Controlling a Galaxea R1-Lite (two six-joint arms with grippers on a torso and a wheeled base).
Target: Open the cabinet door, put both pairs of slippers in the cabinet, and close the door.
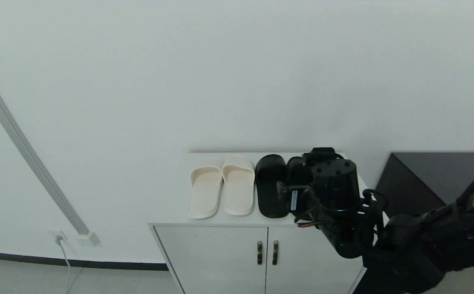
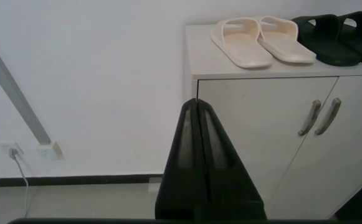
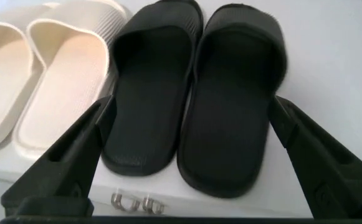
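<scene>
Black slippers [image 3: 230,112] lie beside white slippers [image 1: 206,188] on top of the shut cabinet [image 1: 216,255]. Right gripper [image 3: 190,106] hovers over the black pair, jaws spread, seemingly to straddle both; left gripper [image 2: 197,102], jaws pressed together, faces the doors [image 2: 261,137].

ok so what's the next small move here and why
Probably lower the right pincer onto the black slippers: it hangs open over the pair, which lie side by side on the cabinet top. Both doors are shut, so the shut left pincer would likely have to take a handle.
</scene>
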